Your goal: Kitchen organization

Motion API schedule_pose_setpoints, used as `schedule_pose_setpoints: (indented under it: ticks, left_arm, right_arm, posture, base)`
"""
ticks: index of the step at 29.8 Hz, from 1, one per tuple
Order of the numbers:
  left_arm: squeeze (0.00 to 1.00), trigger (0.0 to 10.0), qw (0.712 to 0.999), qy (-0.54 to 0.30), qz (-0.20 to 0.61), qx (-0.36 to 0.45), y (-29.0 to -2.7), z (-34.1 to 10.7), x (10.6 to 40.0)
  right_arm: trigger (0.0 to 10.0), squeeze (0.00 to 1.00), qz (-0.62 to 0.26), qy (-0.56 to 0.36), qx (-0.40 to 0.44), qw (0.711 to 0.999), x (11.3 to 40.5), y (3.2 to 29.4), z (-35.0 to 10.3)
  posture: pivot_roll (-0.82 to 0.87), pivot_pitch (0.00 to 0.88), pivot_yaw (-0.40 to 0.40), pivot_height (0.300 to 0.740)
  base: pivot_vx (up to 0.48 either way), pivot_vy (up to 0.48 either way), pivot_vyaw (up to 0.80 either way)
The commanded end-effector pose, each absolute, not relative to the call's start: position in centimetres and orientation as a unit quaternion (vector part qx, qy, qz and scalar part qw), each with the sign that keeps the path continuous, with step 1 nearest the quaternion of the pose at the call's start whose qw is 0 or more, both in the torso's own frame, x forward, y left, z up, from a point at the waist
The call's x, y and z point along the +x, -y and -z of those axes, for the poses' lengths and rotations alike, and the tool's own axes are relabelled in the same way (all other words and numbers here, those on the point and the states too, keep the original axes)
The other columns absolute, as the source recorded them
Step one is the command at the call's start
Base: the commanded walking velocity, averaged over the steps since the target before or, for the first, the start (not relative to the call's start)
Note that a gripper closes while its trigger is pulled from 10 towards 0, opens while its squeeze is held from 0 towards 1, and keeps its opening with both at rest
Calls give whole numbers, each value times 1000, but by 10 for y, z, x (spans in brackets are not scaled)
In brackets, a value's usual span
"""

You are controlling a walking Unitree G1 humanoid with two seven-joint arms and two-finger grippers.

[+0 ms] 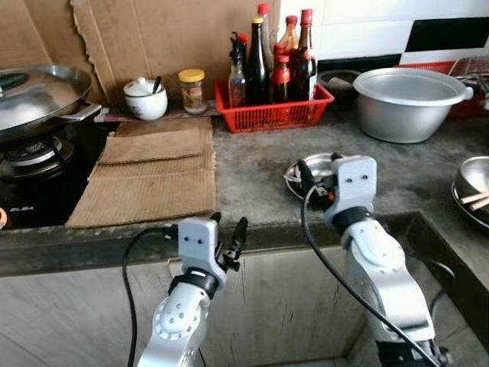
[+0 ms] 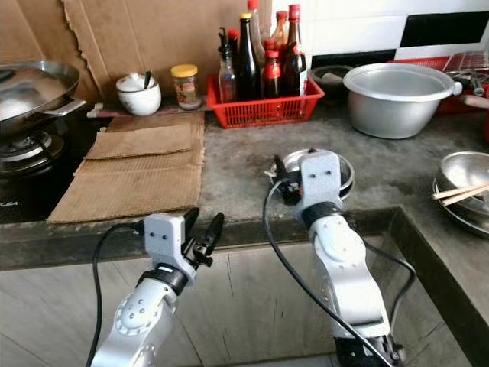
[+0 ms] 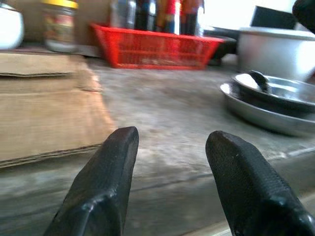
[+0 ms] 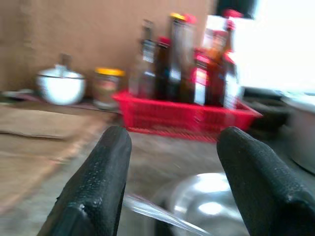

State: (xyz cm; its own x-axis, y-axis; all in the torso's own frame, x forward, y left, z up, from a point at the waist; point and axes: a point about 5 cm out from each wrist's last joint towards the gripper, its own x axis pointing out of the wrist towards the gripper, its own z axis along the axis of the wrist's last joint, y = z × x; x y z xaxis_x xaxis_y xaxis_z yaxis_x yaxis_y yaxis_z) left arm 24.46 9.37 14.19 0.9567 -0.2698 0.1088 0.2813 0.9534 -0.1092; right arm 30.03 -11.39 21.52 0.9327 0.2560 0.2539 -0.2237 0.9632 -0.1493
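Note:
A small shallow steel dish with a lid or a second dish in it lies near the counter's front edge. My right gripper hovers just over this dish, open and holding nothing; in the right wrist view its fingers frame the dish and the red basket. Lower down, in front of the counter edge, my left gripper is open and empty too. From the left wrist view the dish lies ahead, off to one side.
At the back wall a red basket holds several sauce bottles. Beside it stand a yellow-lidded jar and a white pot. A large steel bowl sits right, cardboard mats and a wok left.

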Motion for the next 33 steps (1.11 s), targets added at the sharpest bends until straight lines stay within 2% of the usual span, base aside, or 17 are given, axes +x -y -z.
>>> schedule_pose_setpoints:
  ticks: [1, 6, 7, 14, 25, 33]
  left_arm:
    - [0, 10000, 985, 43, 144, -83, -90, -140, 242]
    - [0, 10000, 985, 34, 152, -73, -88, -135, 238]
    - [0, 10000, 986, 26, 151, -72, -89, -133, 237]
    - [0, 10000, 986, 29, 150, -74, -90, -132, 233]
    - [0, 10000, 983, 29, 163, -74, -86, -133, 230]
    - [0, 10000, 979, 41, 190, -64, -79, -135, 225]
  right_arm:
    - [10000, 1000, -133, 138, -68, 979, 307, 113, -216]
    - [10000, 1000, -148, 144, -102, 973, 316, 107, -220]
    - [10000, 0, -152, 144, -109, 972, 318, 106, -220]
    - [10000, 0, -165, 120, -179, 963, 330, 101, -210]
    - [10000, 0, -186, 105, -199, 956, 337, 94, -204]
    - [10000, 0, -172, 76, -250, 950, 346, 88, -192]
  posture:
    - [85, 2, 4, 740]
    - [88, 3, -3, 740]
    - [90, 4, -4, 740]
    - [94, 13, -10, 740]
    - [91, 37, -11, 740]
    - [97, 51, -14, 740]
  base:
    - [0, 0, 0]
    - [0, 0, 0]
    - [0, 0, 0]
    - [0, 0, 0]
    - [0, 0, 0]
    - [0, 0, 0]
